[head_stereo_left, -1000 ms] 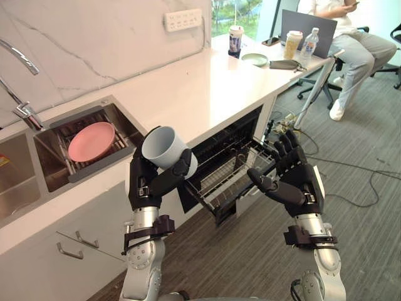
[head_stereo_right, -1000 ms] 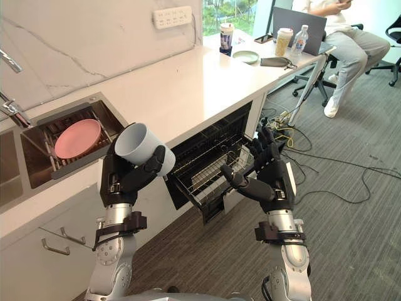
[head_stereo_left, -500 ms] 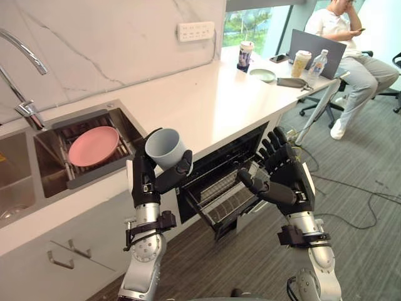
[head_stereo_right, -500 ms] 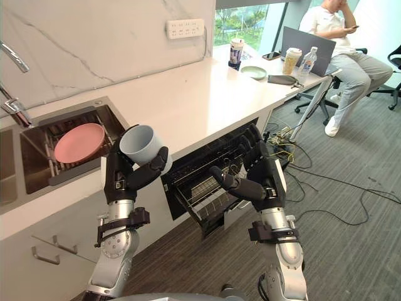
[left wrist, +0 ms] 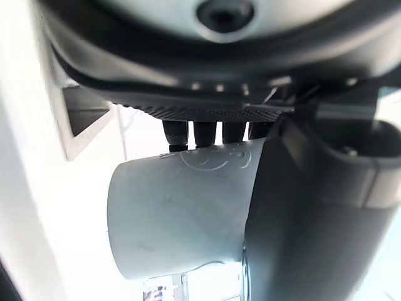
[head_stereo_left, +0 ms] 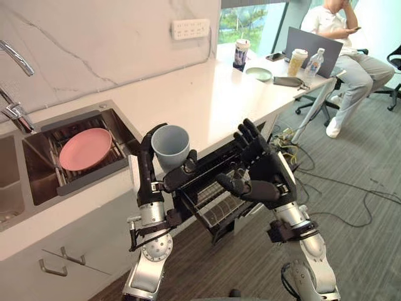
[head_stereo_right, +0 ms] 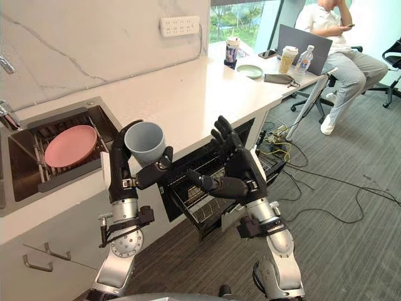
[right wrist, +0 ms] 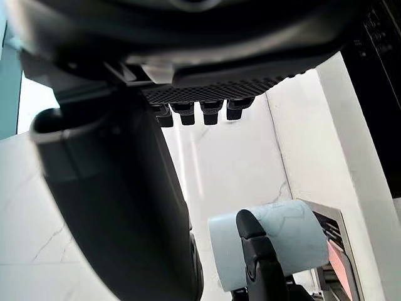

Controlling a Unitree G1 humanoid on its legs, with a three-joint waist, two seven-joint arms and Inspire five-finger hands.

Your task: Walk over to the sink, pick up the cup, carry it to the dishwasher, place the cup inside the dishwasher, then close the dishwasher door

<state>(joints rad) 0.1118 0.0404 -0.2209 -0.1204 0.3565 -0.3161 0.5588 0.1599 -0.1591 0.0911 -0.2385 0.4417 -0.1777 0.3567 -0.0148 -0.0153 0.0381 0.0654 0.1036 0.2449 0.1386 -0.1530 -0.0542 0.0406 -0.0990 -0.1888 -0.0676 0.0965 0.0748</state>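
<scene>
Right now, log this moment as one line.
phase: carrying | left hand: shut on cup, mouth up | right hand: open, empty | dishwasher: open, cup not yet inside

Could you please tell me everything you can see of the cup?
The cup is pale grey-blue with a raised line design on its side, slightly tapered, matte like plastic, with no handle in sight. It stands nearly upright, mouth up, and looks empty. The left hand grips it, fingers behind and thumb across the front, holding it in the air before the counter edge, beside the open dishwasher.
</scene>
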